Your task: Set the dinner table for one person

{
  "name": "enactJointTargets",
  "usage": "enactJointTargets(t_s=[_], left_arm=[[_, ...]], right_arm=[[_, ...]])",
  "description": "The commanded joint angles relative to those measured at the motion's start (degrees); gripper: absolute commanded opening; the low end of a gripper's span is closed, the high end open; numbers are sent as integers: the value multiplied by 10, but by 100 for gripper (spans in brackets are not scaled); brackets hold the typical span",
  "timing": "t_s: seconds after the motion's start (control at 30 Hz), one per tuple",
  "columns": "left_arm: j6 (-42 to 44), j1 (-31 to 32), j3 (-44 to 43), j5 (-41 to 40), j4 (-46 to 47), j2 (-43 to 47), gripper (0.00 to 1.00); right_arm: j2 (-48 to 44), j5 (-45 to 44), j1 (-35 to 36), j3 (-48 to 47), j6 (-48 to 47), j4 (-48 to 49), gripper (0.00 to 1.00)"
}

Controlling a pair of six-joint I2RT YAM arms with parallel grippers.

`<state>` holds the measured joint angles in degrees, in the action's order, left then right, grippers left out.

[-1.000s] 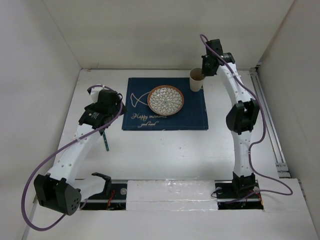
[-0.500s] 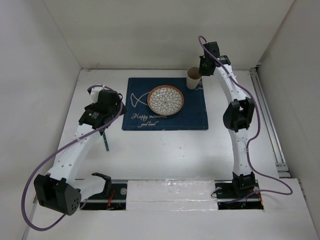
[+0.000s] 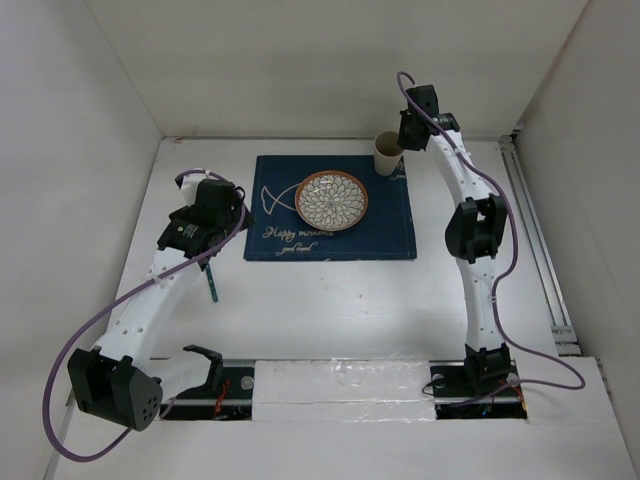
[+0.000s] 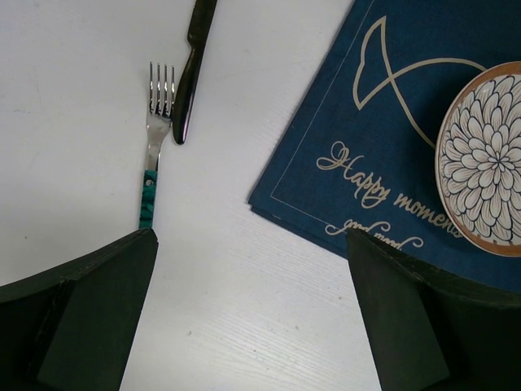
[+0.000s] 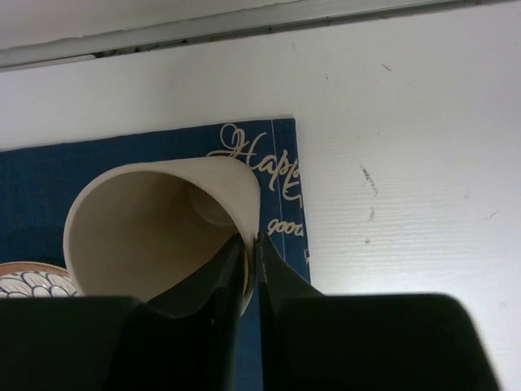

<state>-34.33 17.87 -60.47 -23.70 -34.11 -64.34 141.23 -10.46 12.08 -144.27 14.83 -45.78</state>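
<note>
Dinner table [image 3: 330, 300], a flat matte white surface, is shown from above as the floor of a white-walled enclosure, lying level beneath both arms; it appears wider from left to right than from near to far, so its long axis is taken to run left to right. A navy placemat [image 3: 385, 228] is laid on the far half of the table, and a patterned plate [image 3: 331, 200] is set on it. A cream cup [image 3: 388, 153] is seen at the placemat's far right corner. Only the right wrist view shows how the right gripper [image 5: 251, 254] meets the cup: one finger is placed inside the wall and one outside, closed on the rim. Only the left wrist view shows the cutlery clearly. A teal-handled fork [image 4: 155, 147] is laid on bare table left of the placemat, and a knife [image 4: 191, 69] lies just beside its tines, on the placemat's side. In that view the left gripper [image 4: 251, 238] is held above the table with its fingers spread wide apart, nothing between them.
</note>
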Motion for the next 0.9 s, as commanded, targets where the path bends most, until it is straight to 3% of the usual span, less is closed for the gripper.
enactJointTargets(t_s=[0.0,0.03,0.13,0.2,0.23,0.33,0.37,0.57,0.67,0.77,0.83,0.87], left_arm=[[8,-2,-18,-13,-2,10,100],[8,-2,-18,-13,-2,10,100],[8,-2,-18,-13,-2,4,100],[8,-2,-18,-13,-2,4,100],[8,-2,-18,-13,-2,4,100],[8,-2,-18,-13,-2,4,100],[8,-2,-18,-13,-2,4,100],[8,-2,-18,-23,-2,-7,100],[-13,-2,-18,-46,-2,-19,100],[-39,-2,-36,-77,-19,-50,100],[-45,-36,-48,-69,-25,-70,100],[-45,-60,-48,-17,-12,-79,100]], right_arm=[[8,11,0,-17,3,32,17],[8,18,0,-17,8,32,22],[8,23,5,-33,8,37,24],[8,30,5,-39,13,37,38],[3,30,5,-44,13,37,60],[-13,35,5,-44,19,42,82],[-20,35,5,-39,19,51,99],[-119,-23,10,-45,17,70,100],[-225,-68,37,19,-24,96,100],[-359,-98,73,182,-42,153,100],[-425,-33,87,282,-42,197,100],[-484,-13,87,372,-18,225,100]])
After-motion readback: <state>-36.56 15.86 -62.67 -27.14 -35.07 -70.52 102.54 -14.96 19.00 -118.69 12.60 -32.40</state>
